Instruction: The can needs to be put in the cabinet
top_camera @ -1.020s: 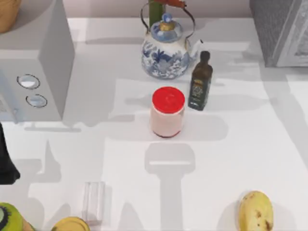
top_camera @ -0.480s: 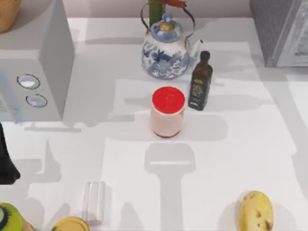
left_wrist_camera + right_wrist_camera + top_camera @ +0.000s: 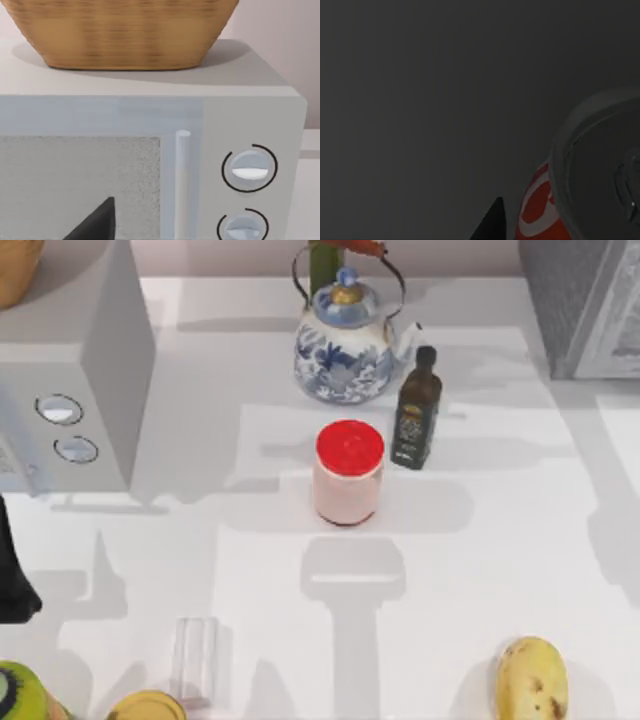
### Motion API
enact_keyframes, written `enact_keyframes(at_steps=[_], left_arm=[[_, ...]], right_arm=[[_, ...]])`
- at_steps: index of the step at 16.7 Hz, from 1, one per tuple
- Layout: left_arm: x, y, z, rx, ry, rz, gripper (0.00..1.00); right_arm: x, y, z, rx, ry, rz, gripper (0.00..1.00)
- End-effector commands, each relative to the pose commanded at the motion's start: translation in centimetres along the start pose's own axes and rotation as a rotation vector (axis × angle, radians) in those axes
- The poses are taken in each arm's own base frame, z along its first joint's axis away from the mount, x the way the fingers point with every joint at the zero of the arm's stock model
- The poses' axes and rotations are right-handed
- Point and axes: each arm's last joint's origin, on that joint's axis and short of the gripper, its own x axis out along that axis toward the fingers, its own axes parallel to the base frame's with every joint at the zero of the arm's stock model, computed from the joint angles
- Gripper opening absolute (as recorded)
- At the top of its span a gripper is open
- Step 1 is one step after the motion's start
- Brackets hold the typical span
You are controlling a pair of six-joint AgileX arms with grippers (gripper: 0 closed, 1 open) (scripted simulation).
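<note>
The right wrist view is dark, but the can [image 3: 537,210] shows there in red and white, right beside a black tip of the right end effector [image 3: 490,222]. I think the can is inside the cabinet [image 3: 585,305] now, so the job looks nearly done. I cannot tell if it is let go.

From above, the surface [image 3: 480,570] holds a banana [image 3: 531,677], then a pink jar [image 3: 348,472], then a teapot [image 3: 345,340]. The left arm waits by the microwave [image 3: 250,125].

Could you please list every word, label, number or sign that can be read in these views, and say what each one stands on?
No text can be read.
Dark green glass oil bottle: its label is too small to read.
Red drink can with a silver top: white lettering, only a curved fragment showing in the dark right wrist view, unreadable.
Grey microwave's round dials: no markings.
</note>
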Motion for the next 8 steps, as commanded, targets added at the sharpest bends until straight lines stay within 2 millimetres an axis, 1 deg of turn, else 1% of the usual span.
enact_keyframes(at_steps=[2, 5, 8], left_arm=[[0.00, 0.00, 0.00, 0.000, 0.000, 0.000, 1.00], [0.00, 0.00, 0.00, 0.000, 0.000, 0.000, 1.00], [0.00, 0.00, 0.00, 0.000, 0.000, 0.000, 1.00]], right_arm=[[0.41, -0.45, -0.28, -0.002, 0.007, -0.016, 0.00], [0.41, -0.45, -0.28, -0.002, 0.007, -0.016, 0.00], [0.41, -0.45, -0.28, -0.002, 0.007, -0.016, 0.23]])
